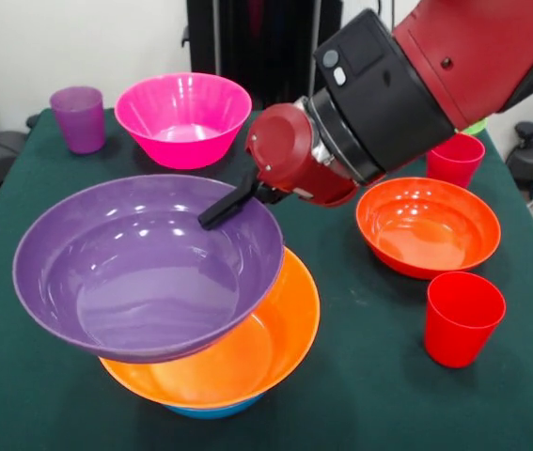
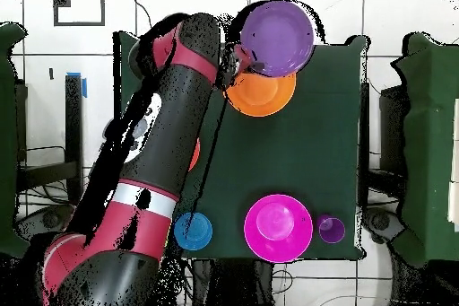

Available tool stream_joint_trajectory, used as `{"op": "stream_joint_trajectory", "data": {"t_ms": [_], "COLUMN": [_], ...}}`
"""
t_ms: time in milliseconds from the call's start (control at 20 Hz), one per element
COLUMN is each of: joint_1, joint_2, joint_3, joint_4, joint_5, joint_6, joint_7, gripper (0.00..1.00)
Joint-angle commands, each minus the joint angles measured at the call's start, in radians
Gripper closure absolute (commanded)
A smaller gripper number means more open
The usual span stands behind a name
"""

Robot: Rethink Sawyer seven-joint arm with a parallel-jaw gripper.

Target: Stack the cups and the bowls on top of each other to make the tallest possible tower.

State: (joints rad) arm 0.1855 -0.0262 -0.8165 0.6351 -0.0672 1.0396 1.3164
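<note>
A large purple bowl [image 1: 144,272] [image 2: 278,38] hangs tilted over the tower, which is an orange bowl [image 1: 266,352] [image 2: 260,94] sitting in a blue bowl [image 1: 211,410]. My gripper [image 1: 213,216] [image 2: 240,56] is shut on the purple bowl's far rim; one black finger [image 1: 228,204] shows inside the bowl and the other is hidden behind the rim. A pink bowl [image 1: 183,117] [image 2: 278,227] and a purple cup [image 1: 79,117] [image 2: 332,229] stand at the back. A red-orange bowl [image 1: 428,225] and two red cups [image 1: 462,318] [image 1: 455,158] stand on the right.
The green cloth table [image 1: 360,395] carries everything. A blue cup [image 2: 193,231] sits near the robot's base in the overhead view. A sliver of something green [image 1: 476,125] shows behind the far red cup. My arm hides much of the red-orange bowl from above.
</note>
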Motion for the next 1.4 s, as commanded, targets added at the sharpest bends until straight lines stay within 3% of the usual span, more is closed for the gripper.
{"op": "stream_joint_trajectory", "data": {"t_ms": [50, 1400], "joint_1": [0.014, 0.061], "joint_2": [0.023, -0.009], "joint_3": [0.139, 0.127], "joint_4": [0.016, 0.038], "joint_5": [-0.021, -0.024], "joint_6": [0.012, 0.077], "joint_7": [-0.034, -0.043], "gripper": [1.0, 1.0]}}
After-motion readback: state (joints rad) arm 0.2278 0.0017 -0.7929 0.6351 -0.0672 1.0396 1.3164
